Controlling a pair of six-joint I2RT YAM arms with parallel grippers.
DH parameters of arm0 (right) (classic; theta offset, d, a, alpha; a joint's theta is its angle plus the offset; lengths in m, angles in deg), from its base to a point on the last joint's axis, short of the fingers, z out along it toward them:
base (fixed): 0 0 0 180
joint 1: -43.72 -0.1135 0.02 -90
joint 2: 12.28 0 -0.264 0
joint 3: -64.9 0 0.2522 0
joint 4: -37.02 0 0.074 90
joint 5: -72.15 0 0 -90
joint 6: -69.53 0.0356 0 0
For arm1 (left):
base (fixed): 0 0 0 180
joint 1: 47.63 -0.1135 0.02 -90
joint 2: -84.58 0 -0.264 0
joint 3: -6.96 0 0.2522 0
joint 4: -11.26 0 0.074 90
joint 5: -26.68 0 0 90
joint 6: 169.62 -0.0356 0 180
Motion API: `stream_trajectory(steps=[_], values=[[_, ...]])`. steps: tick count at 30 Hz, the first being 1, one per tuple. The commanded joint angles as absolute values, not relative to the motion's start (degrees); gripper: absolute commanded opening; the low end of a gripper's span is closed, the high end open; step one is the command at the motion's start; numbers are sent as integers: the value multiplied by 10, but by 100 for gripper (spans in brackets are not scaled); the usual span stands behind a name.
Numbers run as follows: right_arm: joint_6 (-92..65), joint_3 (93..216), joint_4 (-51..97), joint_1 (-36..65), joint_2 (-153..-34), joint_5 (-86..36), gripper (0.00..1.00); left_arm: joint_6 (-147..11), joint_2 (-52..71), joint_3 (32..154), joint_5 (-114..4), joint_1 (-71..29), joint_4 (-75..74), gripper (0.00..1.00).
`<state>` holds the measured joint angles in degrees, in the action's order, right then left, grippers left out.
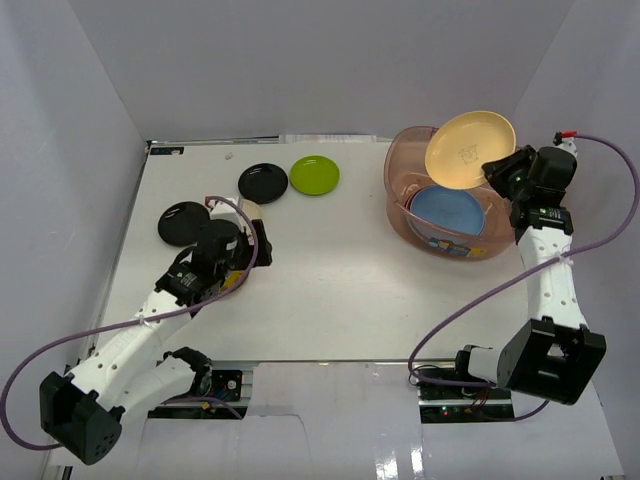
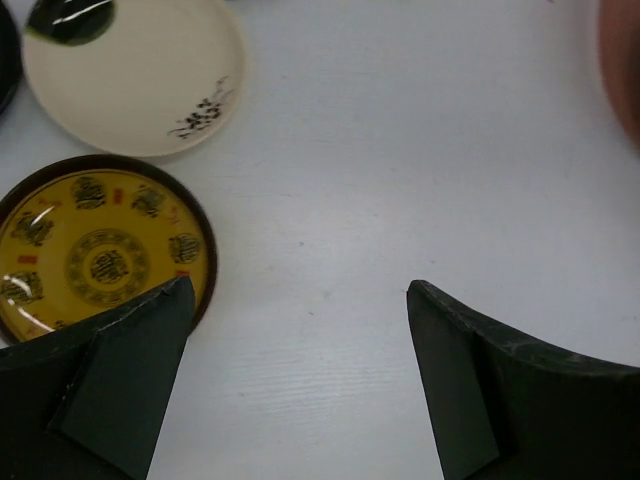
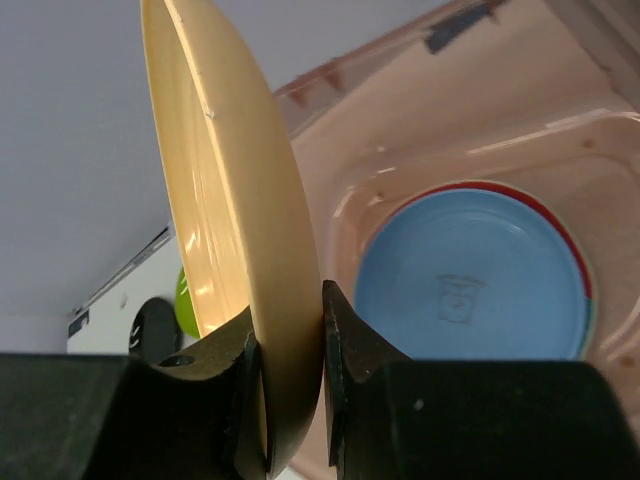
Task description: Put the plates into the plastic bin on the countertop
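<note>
**A:** Where is the pale orange plate (image 1: 470, 148) sitting?

**B:** It isn't sitting. The right gripper (image 3: 292, 330) is holding it on edge above the plastic bin (image 1: 400, 160), with its two fingers clamping the plate's rim from both sides. The plate is tilting over the bin's far right part.

**A:** What is lying inside the bin?

**B:** A light blue plate (image 1: 448, 212) is lying flat on the bottom. A red-rimmed plate (image 3: 520, 200) is peeking out from under it, though only its edge is showing.

**A:** And the bin itself?

**B:** It is standing at the far right of the countertop (image 1: 340, 290), near the right wall.

**A:** Where are the other plates lying?

**B:** A lime green plate (image 1: 314, 175) and a black plate (image 1: 263, 183) are lying just beside each other near the far edge. A second black plate (image 1: 183, 222) is lying further left and nearer.

**A:** What is the left gripper (image 2: 300, 290) doing?

**B:** It is moving well above the bare countertop with its jaws standing wide apart, gripping nothing. In its wrist view a patterned amber plate (image 2: 100, 250) is lying just beside its left finger, partly hidden behind it. A cream-and-black plate (image 2: 135, 75) is lying just beyond that one. I cannot tell whether the two are touching.
</note>
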<state>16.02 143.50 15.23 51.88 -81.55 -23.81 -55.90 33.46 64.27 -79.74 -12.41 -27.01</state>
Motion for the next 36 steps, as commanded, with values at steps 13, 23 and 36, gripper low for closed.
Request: stream_trajectory(steps=[13, 23, 36], values=[[164, 1378, 111, 595, -915, -276, 87, -462, 329, 653, -750, -391, -285, 98], [151, 1320, 156, 482, -737, -248, 98, -424, 286, 663, -777, -466, -290, 98], [188, 1245, 363, -120, -906, -58, 41, -298, 144, 632, -685, -634, -214, 95]])
